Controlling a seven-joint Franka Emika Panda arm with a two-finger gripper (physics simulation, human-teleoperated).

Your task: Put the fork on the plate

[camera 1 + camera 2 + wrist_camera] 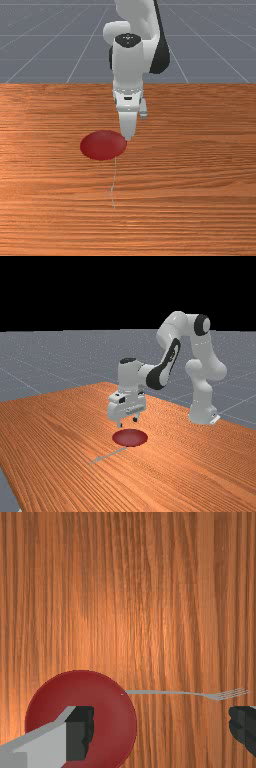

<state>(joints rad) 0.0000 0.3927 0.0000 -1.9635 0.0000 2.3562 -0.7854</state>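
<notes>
My gripper (128, 423) hangs above the table close over the red plate (130, 437) in the far view. In the front view the gripper (128, 138) is beside the plate (103, 145), at its right edge. The wrist view has the gripper (161, 728) open, its fingers wide apart, one over the plate (112, 732) and the other past the far end of the fork. The thin grey fork (165, 692) lies flat on the wood, handle end at the plate's rim and tines pointing away. Whether the handle overlaps the rim, I cannot tell.
The orange-brown wooden table (200, 150) surrounds the plate and fork. The arm's base (202, 415) stands on the table at the far view's right.
</notes>
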